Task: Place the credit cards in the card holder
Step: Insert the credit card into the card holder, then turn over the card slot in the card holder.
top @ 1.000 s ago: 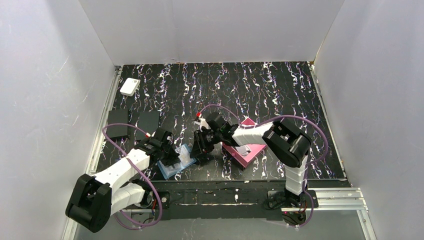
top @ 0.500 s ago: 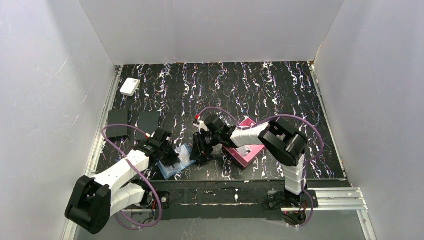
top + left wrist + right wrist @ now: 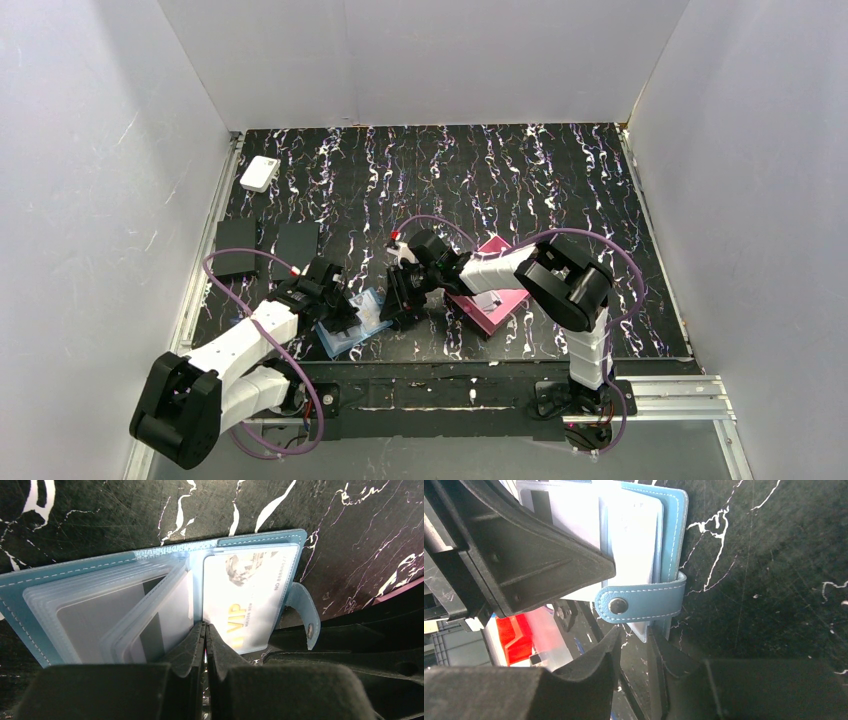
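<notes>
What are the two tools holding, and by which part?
Left tool shut at the open teal-blue wallet's centre fold, grip unclear. Right tool straddles a pale card's protruding corner; grip unclear.
</notes>
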Robot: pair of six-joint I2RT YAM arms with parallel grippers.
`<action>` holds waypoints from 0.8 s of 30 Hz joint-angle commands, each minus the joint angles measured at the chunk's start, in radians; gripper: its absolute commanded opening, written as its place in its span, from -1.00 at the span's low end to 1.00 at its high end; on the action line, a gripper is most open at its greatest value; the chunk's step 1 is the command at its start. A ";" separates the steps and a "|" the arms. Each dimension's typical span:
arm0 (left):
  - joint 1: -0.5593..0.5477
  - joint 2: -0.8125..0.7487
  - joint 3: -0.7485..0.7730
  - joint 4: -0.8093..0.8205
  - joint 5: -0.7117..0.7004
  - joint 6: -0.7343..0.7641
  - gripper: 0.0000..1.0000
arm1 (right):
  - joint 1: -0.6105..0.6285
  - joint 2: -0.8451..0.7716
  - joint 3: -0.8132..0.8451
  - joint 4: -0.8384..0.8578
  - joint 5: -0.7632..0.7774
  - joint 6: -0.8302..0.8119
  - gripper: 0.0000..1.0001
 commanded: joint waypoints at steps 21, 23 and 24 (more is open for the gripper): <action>0.000 -0.040 -0.035 -0.085 -0.041 0.001 -1.00 | 0.043 -0.024 0.048 0.104 -0.004 0.076 -0.74; 0.000 -0.069 -0.015 -0.112 -0.039 0.002 -0.97 | 0.051 -0.016 0.065 0.065 0.015 0.042 -0.81; 0.000 -0.092 0.002 -0.135 -0.037 0.003 -0.92 | 0.054 -0.013 0.071 0.040 0.028 0.025 -0.87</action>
